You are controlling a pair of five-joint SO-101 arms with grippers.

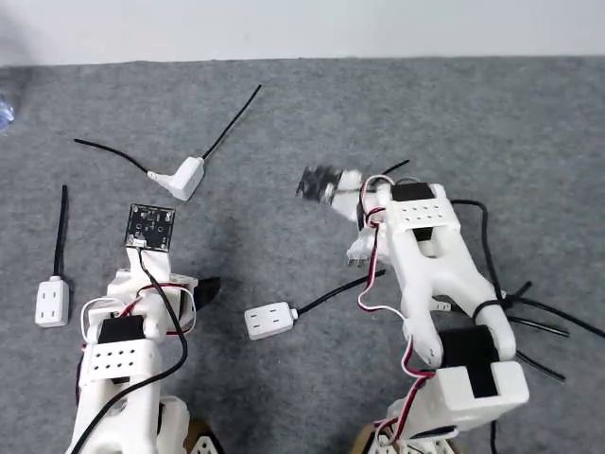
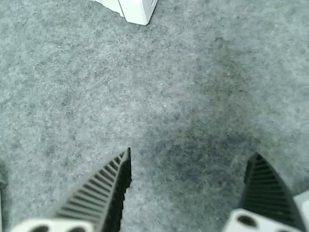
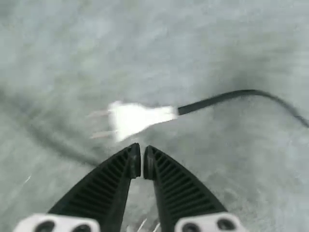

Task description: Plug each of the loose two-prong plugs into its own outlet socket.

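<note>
meanwhile, the right gripper [image 3: 141, 149], fingers pressed together on nothing, hangs just short of a loose white plug [image 3: 137, 118] on the grey mat [image 1: 284, 104].
the plug lies crosswise to the fingers, prongs one way, cord [image 3: 231, 96] the other; a grasp would likely need them opened first. the nearer socket [image 1: 269, 320] sits between the arms, open mat around it. the left gripper [image 2: 192, 157], fingers wide apart, is far from the loose plugs [image 1: 184, 178].

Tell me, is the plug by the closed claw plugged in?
Not plugged in. The white plug lies loose on the grey mat, both prongs bare, just beyond the shut right gripper.
</note>
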